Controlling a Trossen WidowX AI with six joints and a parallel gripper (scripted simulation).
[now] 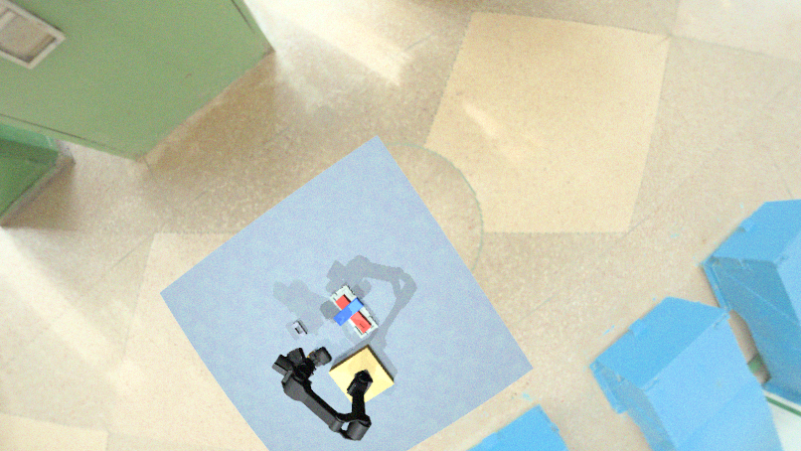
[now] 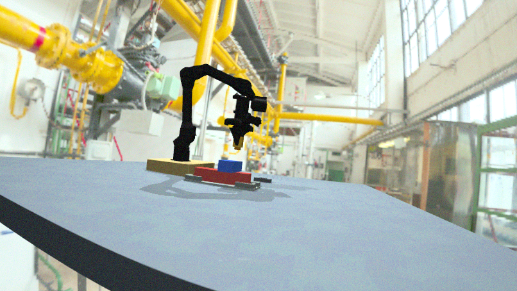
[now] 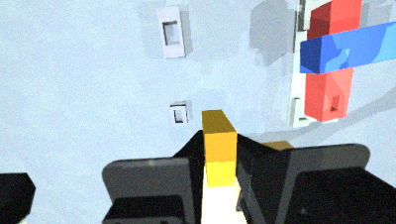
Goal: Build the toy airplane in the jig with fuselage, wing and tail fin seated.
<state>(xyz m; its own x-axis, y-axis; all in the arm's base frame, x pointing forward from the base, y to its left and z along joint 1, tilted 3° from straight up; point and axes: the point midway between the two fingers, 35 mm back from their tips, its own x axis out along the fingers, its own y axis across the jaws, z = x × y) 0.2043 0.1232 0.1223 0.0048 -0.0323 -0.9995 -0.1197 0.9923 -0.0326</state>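
Yellow pipes (image 2: 208, 40), tall windows (image 2: 430, 32), pale flr (image 1: 549, 123)

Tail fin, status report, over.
Gripper shut on yellow tail fin, held aloft. Blue wing across red fuselage. Tail socket uncovered, nothing seen blocking it.

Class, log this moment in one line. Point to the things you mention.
end effector (image 1: 311, 356) (image 2: 238, 146) (image 3: 213, 134): shut on yellow-orange block-shaped fin (image 2: 239, 143) (image 3: 220, 146) | red block-shaped fuselage (image 1: 361, 322) (image 2: 208, 174) (image 3: 327, 94): in cradle | fin socket: unfilled

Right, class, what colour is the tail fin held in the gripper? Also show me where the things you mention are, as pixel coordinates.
The tail fin (image 2: 239, 143) (image 3: 220, 149) is yellow-orange, shown best in the wrist view.
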